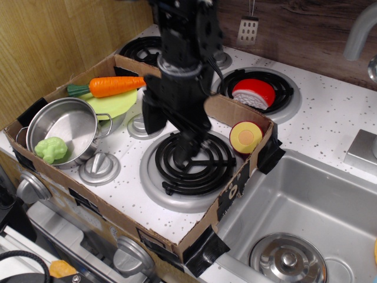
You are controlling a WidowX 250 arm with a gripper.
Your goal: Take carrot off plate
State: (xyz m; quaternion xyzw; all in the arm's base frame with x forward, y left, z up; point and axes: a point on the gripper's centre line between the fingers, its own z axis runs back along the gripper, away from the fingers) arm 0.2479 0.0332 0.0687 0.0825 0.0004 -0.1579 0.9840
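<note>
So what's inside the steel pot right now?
Only the light green bumpy toy vegetable shows in the steel pot, against its front wall. The rest of the bottom looks bare. The carrot lies on the plate behind the pot.

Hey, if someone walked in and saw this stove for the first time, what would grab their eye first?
Likely the big black arm with its claw hanging over the front burner, in the middle of the cardboard tray. Next the orange carrot lying across the lime plate at the tray's back left. Then the steel pot in front of it, with a green toy vegetable inside.
</note>
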